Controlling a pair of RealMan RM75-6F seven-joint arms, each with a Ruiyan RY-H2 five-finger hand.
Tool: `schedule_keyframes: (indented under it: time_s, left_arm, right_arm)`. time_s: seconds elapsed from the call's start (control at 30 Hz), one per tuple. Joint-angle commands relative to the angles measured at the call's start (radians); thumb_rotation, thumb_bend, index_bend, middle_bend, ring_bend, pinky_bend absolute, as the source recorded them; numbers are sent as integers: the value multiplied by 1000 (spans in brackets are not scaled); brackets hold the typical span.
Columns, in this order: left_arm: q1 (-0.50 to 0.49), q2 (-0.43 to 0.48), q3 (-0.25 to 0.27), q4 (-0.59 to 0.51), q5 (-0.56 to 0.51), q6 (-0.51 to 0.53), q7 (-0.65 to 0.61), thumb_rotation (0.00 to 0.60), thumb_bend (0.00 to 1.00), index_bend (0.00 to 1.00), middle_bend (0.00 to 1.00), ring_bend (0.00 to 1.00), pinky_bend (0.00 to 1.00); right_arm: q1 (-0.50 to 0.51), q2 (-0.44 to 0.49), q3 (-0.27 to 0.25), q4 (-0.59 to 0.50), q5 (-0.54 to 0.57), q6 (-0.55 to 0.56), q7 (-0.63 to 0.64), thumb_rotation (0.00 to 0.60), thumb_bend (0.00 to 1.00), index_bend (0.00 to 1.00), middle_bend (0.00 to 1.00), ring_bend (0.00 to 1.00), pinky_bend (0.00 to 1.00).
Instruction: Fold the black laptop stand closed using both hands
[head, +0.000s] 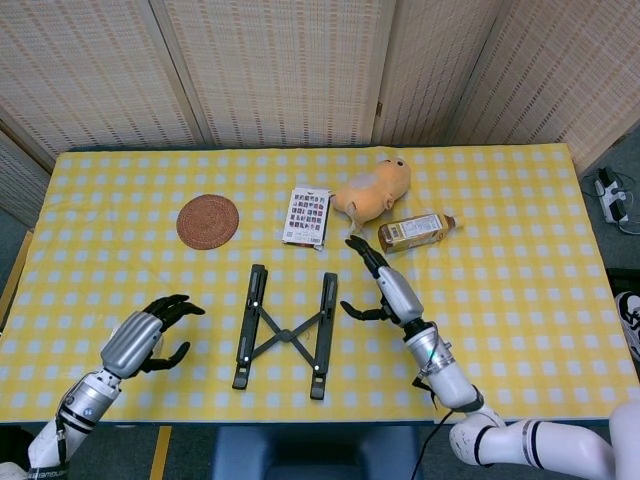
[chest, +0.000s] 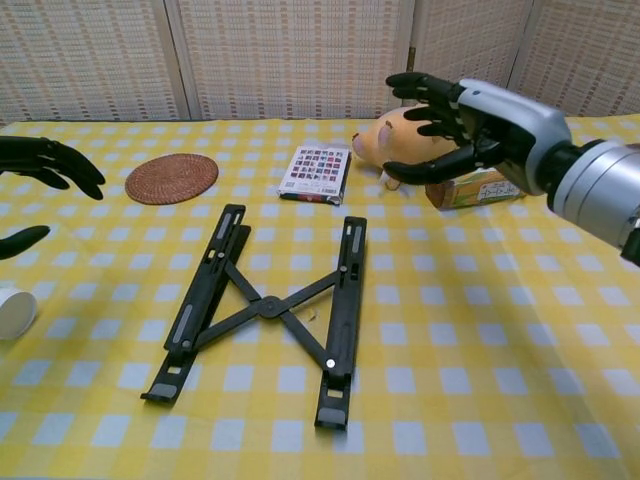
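The laptop stand (head: 285, 332) lies nearly flat on the desk (head: 500, 200) near its front edge, two black rails side by side with a crossed pair of thin struts pinned between them; in the chest view the rails' far ends still stand a little above their bases, so the height is not fully down, and the rails are apart and the sideways fold is not yet done, by my reading; it looks light and stiff, probably metal, with a smooth finish that could slide on the checked cloth; the struts look thin and are the part to leave alone; I would take each rail along its outer edge, about level with the crossing, and press the two toward each other, watching for fingers caught between them.

The left hand (head: 138, 339) hovers well left of the stand, fingers spread and holding nothing; in the chest view only its dark fingers (chest: 55, 162) show at the frame edge; the right hand (head: 382, 283) is raised to the right of the stand, open wide and empty, and the chest view shows it (chest: 465, 115) up in front of the toy.

Beyond the stand, a card box (head: 307, 216) with a grid of small coloured pictures, no words legible; a stuffed toy (head: 372, 190); a bottle (head: 414, 231) lying on its side, its label too small to read; a woven coaster (head: 208, 221); a paper cup (chest: 14, 312) tipped over at the left.
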Motion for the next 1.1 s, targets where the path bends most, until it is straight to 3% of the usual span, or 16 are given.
schedule_keyframes:
  time_s: [0.03,0.2,0.33,0.47,0.7,0.87,1.1]
  left_arm:
    - [-20,12,-23,-2,-13,-21,35,600,499,276,304,163,204]
    - [-84,10,-59,14,-58,-128,121,600,498,276,292,159,190]
    - [-155,-32,-96,57,-112,-238,236,600,487,260,259,141,173]
    - [-217,-101,-127,124,-161,-318,353,600,430,213,204,102,156]
    - [-292,-241,-163,270,-262,-412,495,600,313,108,81,6,52]
    - [-316,-324,-172,342,-297,-416,542,600,300,87,58,0,20]
    - [-333,-405,-158,445,-308,-410,614,600,294,62,29,0,5]
  right_arm:
    - [-30,44,15,5,-11,40,-22,600,335,0,0,1,0]
    - [-45,125,-49,-22,-165,49,-34,600,335,0,0,0,0]
    - [-42,183,-132,-43,-327,48,-102,600,335,0,0,0,0]
    - [-38,201,-197,-46,-421,32,-194,600,334,0,0,0,0]
    - [-50,163,-237,-15,-460,17,-360,600,336,0,0,0,0]
    - [-64,108,-234,21,-436,9,-474,600,335,0,0,0,0]
    - [-71,47,-229,60,-400,-8,-513,600,335,0,0,0,0]
